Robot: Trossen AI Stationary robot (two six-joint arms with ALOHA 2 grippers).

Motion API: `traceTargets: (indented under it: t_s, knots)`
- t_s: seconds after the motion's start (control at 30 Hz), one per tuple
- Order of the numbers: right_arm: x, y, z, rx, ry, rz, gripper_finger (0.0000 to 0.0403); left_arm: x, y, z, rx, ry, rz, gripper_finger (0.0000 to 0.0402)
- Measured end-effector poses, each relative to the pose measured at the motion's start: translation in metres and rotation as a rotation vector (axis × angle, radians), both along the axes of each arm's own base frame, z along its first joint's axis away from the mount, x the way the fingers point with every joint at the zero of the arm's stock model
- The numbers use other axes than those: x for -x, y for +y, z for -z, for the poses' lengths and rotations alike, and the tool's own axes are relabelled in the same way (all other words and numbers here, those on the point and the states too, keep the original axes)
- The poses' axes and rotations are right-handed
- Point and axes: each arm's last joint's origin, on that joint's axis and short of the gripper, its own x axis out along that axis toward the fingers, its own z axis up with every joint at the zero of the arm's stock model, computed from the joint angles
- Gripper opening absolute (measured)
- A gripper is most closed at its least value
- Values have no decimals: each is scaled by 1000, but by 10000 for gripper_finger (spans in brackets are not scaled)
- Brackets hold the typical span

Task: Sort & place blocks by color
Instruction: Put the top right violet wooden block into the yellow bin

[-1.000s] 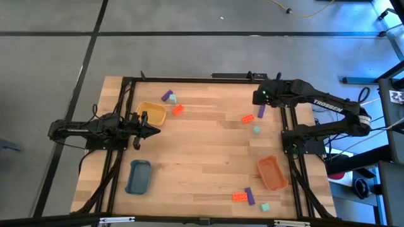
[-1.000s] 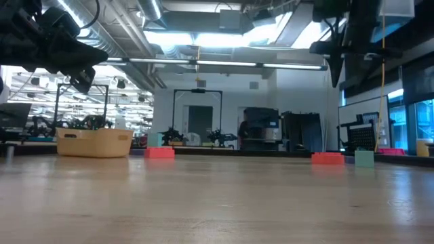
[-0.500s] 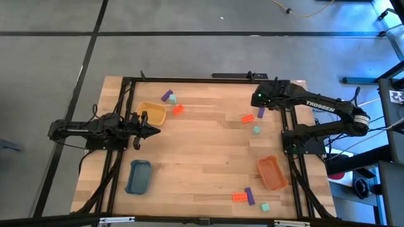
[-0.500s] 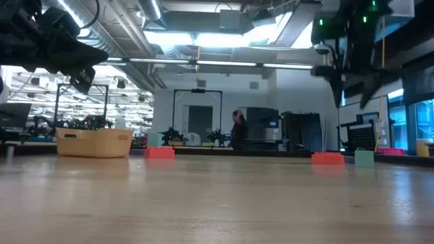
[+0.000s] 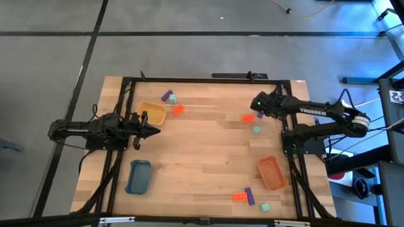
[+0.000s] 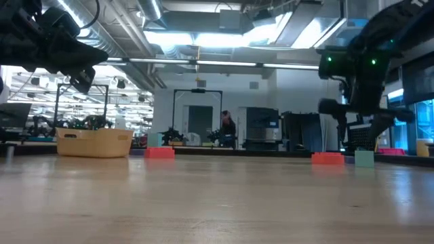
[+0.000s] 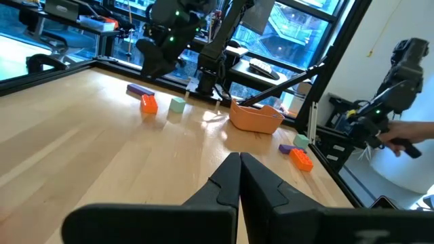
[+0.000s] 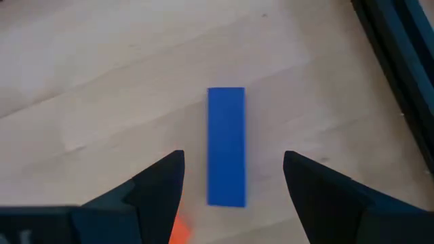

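- While the right gripper [image 8: 230, 183] hangs over it with fingers spread, I see a flat oblong block [image 8: 226, 146] lying on the wood, lined up in the gap between the fingers and untouched by either; the right wrist view renders it blue, and an orange sliver shows at its near end.
- From the high view I place the right gripper [image 5: 260, 108] near the far right corner of the table [image 5: 208, 157], with an orange-red block [image 5: 247, 118] and a mint-teal block [image 5: 257, 130] just beside it.
- I count two more clusters: a purple block [image 5: 166, 96], a second teal block [image 5: 173, 99] and a second orange-red block [image 5: 178, 110] by the yellow tray [image 5: 151, 112]; and a third orange-red block [image 5: 239, 197], a second purple block [image 5: 249, 196] and a third teal block [image 5: 265, 206] near the orange tray [image 5: 273, 173].
- I find the blue tray [image 5: 138, 176] empty at the near left.
- I see the left gripper [image 5: 153, 131] parked just beside the yellow tray, fingers pressed together, holding nothing.
- I note the surface is pale wood planking within a dark frame.
- The low view shows the room behind: ceiling lights, a doorway and a person [image 6: 228, 127] far off.
- Only the left wrist view shows a hand [image 7: 410, 133] at its edge.
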Motion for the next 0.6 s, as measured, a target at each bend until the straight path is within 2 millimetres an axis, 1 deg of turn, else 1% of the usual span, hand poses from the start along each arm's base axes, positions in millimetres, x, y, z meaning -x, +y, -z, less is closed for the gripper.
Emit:
traceTargets:
  t_s: [0.23,0.47,0.6]
  knots:
    - [9,-2,19,18,-24,39,255,0,0,0,0,0,0,0]
    - [6,-4,19,51,-56,15,255,0,0,0,0,0,0,0]
    - [3,-6,25,42,-27,-18,255,0,0,0,0,1,0,0]
